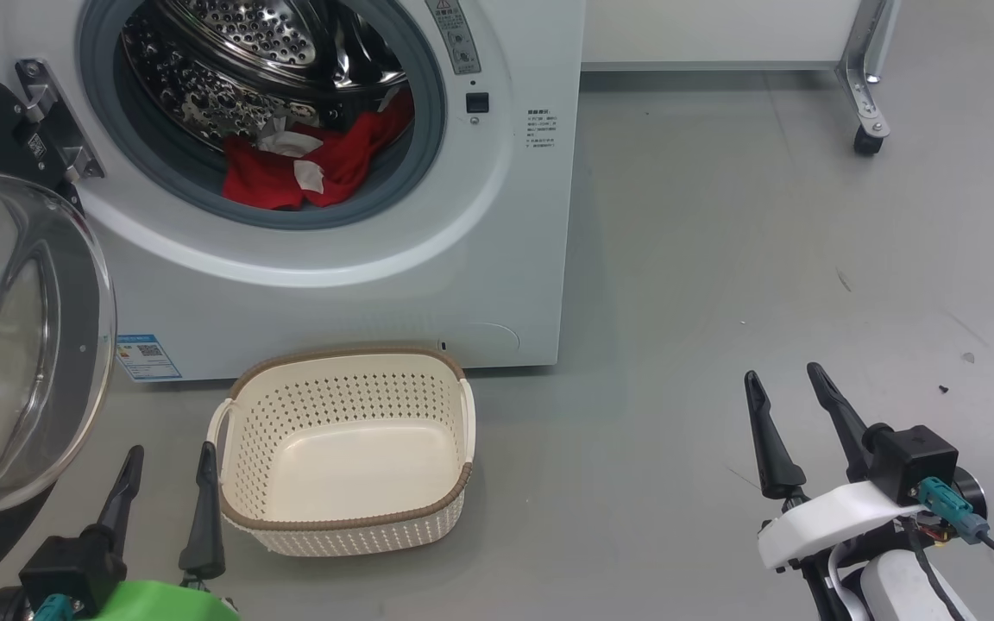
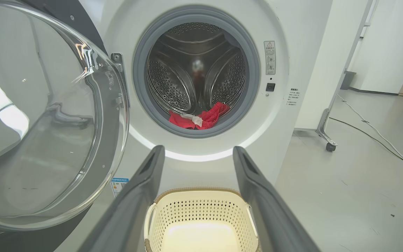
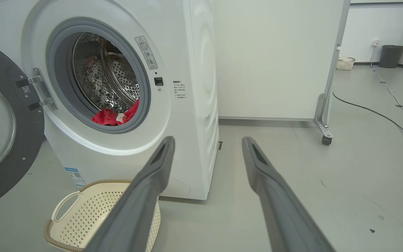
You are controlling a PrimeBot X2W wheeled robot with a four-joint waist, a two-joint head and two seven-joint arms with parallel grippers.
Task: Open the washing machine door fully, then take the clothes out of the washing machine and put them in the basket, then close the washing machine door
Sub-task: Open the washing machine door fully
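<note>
In the head view the washing machine door (image 1: pixel 22 345) stands swung open at 9 o'clock. The clothes (image 1: pixel 307 168) lie in a red heap at the drum's front lip, at 11 o'clock inside the washing machine (image 1: pixel 497 259). The basket (image 1: pixel 350 355) sits on the floor at 7 o'clock. The left gripper (image 1: pixel 171 451) at 7 o'clock and the right gripper (image 1: pixel 783 373) at 4 o'clock both have their fingers apart, holding nothing. In the left wrist view the door's glass bulges close at 9 o'clock, so a careless reach could clip it and swing it. In the right wrist view the clothes peek over the grey gasket at 9 o'clock. Loose fabric may snag there, or slip onto the floor short of the basket.
</note>
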